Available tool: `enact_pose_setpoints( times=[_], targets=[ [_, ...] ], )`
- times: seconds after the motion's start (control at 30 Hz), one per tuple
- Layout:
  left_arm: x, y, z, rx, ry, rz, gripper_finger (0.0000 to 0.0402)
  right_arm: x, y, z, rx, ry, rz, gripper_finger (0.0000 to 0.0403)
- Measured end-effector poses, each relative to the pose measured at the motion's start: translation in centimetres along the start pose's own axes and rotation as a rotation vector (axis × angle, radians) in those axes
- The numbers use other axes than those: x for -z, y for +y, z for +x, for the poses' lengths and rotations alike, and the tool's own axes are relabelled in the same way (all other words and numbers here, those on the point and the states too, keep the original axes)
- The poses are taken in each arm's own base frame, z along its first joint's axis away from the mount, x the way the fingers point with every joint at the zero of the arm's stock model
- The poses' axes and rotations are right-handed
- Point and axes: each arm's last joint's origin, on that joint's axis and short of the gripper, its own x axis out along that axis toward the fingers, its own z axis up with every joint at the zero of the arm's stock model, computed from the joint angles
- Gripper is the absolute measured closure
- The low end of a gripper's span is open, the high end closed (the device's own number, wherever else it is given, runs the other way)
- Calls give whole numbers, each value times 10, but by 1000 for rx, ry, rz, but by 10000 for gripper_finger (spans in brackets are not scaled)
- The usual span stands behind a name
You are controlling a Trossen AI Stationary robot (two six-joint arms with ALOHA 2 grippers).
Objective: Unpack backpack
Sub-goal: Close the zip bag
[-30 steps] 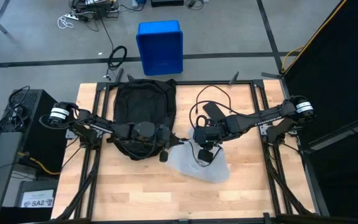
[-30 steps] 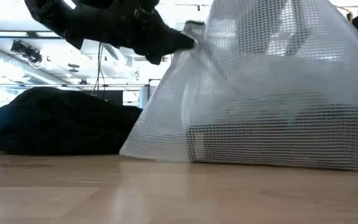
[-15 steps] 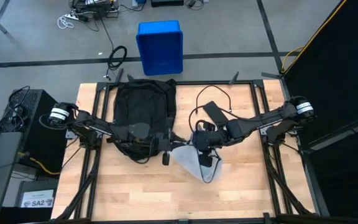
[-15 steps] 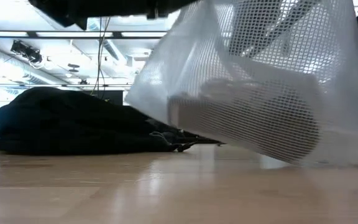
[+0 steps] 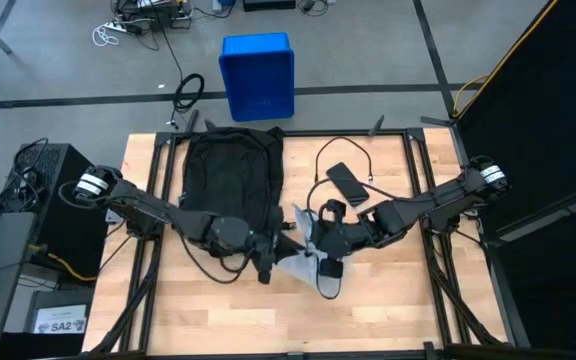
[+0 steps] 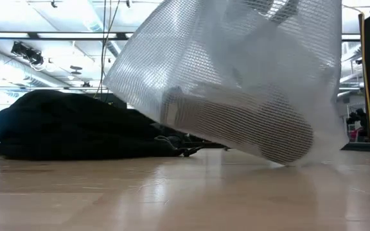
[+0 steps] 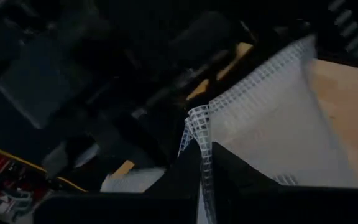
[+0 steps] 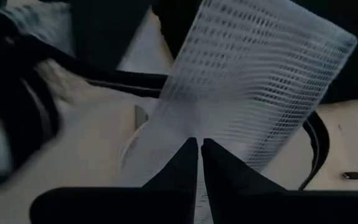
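Note:
The black backpack (image 5: 230, 170) lies flat on the table's far left part, also seen in the low view (image 6: 63, 125). A white mesh bag (image 5: 303, 258) hangs between my two grippers near the table's middle. In the low view the bag (image 6: 236, 77) is tilted, with a pale roll-shaped thing (image 6: 236, 122) inside it. My left gripper (image 5: 280, 248) is shut on the bag's left side. My right gripper (image 5: 316, 248) is shut on its right side. My left gripper pinches the mesh bag's edge (image 7: 199, 140) between its two fingers, coming nearly level from the table's left. The mesh fans out beyond the fingers. My right gripper pinches the bag's mesh (image 8: 197, 127) between its two fingers, slanting down from the table's right. The bag hangs tilted below both, its low end (image 6: 288, 157) seemingly touching the table.
A black phone (image 5: 348, 184) and a thin black cable (image 5: 340, 150) lie on the table behind the right arm. A blue bin (image 5: 258, 75) stands on the floor beyond the far edge. Bare wood lies along the near edge (image 5: 268, 320).
Both grippers have risen and drawn closer together, the left going toward the right and near edges while rolling, the right going toward the left. The mesh bag, which stood upright on the table, has been lifted, gathered narrower and tipped.

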Motion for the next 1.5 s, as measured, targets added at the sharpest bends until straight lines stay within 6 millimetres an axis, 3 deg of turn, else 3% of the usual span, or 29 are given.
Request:
enact_pose_setpoints(
  times=[0.27, 0.53, 0.83, 1.1, 1.23, 1.5],
  targets=[
    [-17, -20, -12, 3, 38, 60, 401, 7, 16, -6, 1, -4, -31, 403],
    [-24, -23, -17, -2, 28, 80, 401, 1, 13, -19, -19, 13, -15, 387],
    [-23, -25, -17, 9, 39, 86, 401, -16, 6, -48, -32, 35, -7, 264],
    [-24, -27, -19, 21, 40, 88, 401, 0, -1, -54, -50, 250, -64, 181],
    [-25, -30, -20, 30, 44, 92, 401, 6, -2, -58, -31, 306, -81, 176],
    [-24, -31, -20, 32, 57, 78, 401, 9, 1, -60, -74, 328, -100, 205]
  ],
)
